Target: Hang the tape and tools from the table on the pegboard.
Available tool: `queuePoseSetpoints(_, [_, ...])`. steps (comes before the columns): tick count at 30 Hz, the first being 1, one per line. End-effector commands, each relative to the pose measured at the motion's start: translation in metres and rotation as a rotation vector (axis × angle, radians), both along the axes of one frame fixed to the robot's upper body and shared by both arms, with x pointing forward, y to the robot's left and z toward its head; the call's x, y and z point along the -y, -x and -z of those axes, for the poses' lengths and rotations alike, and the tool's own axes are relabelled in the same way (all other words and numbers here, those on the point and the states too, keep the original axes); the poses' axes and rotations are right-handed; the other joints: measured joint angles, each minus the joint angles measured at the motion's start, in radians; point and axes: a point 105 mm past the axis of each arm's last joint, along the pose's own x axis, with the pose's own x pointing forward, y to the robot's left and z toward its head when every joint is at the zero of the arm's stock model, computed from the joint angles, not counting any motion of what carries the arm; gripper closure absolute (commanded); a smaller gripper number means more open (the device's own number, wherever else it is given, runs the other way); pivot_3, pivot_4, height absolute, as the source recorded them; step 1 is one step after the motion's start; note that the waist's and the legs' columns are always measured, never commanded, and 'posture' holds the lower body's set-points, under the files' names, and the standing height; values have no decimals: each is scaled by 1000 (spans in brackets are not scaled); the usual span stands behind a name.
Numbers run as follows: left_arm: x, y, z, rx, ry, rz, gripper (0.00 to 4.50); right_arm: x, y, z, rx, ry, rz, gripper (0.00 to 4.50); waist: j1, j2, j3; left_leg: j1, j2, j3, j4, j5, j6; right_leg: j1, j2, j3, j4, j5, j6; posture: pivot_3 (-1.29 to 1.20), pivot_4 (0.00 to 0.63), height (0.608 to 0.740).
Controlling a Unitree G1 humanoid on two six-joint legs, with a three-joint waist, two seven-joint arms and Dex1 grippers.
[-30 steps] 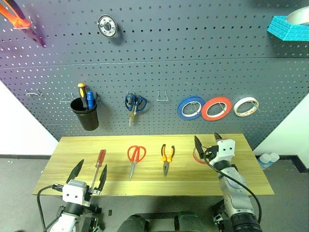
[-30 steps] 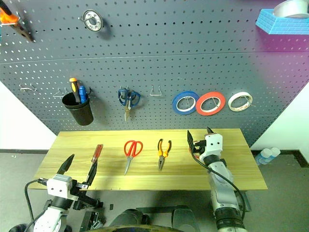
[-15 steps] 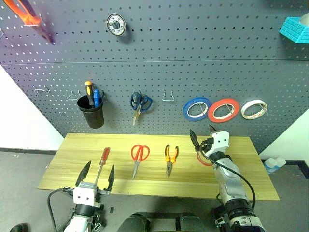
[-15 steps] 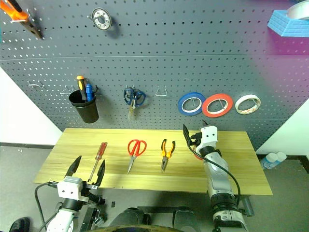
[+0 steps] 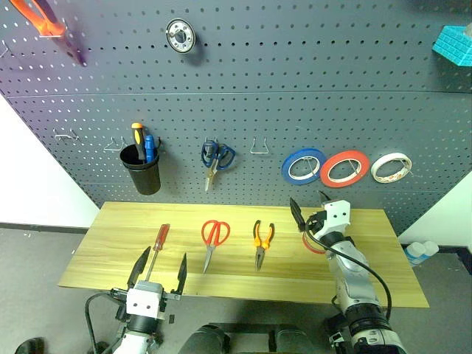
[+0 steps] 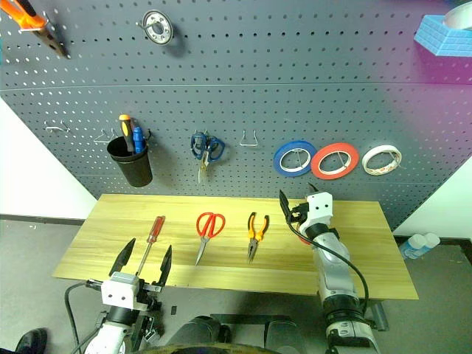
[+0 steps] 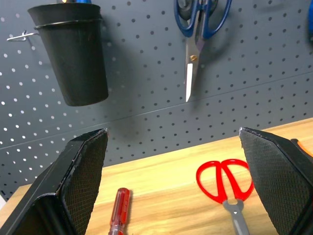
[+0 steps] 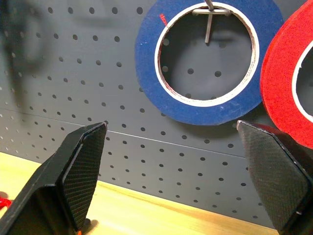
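Our right gripper (image 5: pixel 310 212) hangs spread and empty over the small red tape roll (image 5: pixel 308 243) on the yellowish wood table (image 5: pixel 383 251), probably poised to grasp it; our left gripper (image 5: pixel 158 267), also spread, fronts the red-handled screwdriver (image 5: pixel 157 244).

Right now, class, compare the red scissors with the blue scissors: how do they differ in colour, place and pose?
The red scissors have red handles; the blue scissors have blue ones. The red pair lies flat on the table; the blue pair hangs on the pegboard. The red pair's handles point toward the board; the blue pair hangs blades down. Both have steel blades, closed.
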Motion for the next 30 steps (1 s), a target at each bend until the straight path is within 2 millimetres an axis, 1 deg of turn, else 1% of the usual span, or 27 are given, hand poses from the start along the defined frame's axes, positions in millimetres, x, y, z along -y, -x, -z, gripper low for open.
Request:
queuePoseSetpoints(1, [2,-1,-10,46,-9,16,26,9,0,-6,28,24,23,0,0,0,0,0,0,0,0,0,0,0,0,0,0,0,0,-36,0,740])
queuePoseSetpoints(4, [3,-1,-10,43,-4,26,26,19,1,-6,24,18,61,0,-1,0,0,-1,0,0,0,0,0,-1,0,0,0,0,0,-48,0,740])
queuePoseSetpoints(10, [5,-3,-8,16,2,84,26,25,2,-8,28,27,72,0,-2,0,0,-1,0,0,0,0,0,-1,0,0,0,1,0,-68,0,740])
queuePoseSetpoints(12, [12,-5,-4,-22,6,173,26,29,4,-7,21,34,75,0,-3,0,0,-1,0,1,0,0,0,-1,0,0,0,1,0,-70,0,740])
queuePoseSetpoints(15, [33,-4,8,-135,46,409,26,37,4,-6,15,48,89,0,-3,1,-1,-1,0,1,0,0,0,-1,0,0,0,1,0,-71,0,740])
queuePoseSetpoints(17, [41,-2,12,-186,60,519,26,40,3,-7,13,53,97,0,-4,2,-1,-1,0,1,0,0,0,-1,0,0,0,1,0,-72,0,740])
queuePoseSetpoints(21, [43,2,16,-247,69,606,26,40,2,-8,13,53,98,0,-12,2,-1,-1,0,1,1,0,0,-1,0,1,0,1,0,-71,0,740])
queuePoseSetpoints(24, [46,5,18,-288,72,674,26,38,3,-4,0,54,82,0,-23,2,-1,-1,0,1,0,0,0,-2,0,1,1,1,0,-68,0,740])
queuePoseSetpoints(27, [50,6,16,-286,53,740,26,39,2,-4,-6,60,74,0,-25,2,-1,-1,0,1,1,0,0,-1,0,1,1,1,-1,-65,4,740])
queuePoseSetpoints(30, [48,6,13,-261,14,744,26,38,1,-4,-8,73,48,0,-26,2,-1,-1,0,1,1,0,0,-1,1,1,1,1,-1,-61,8,740])
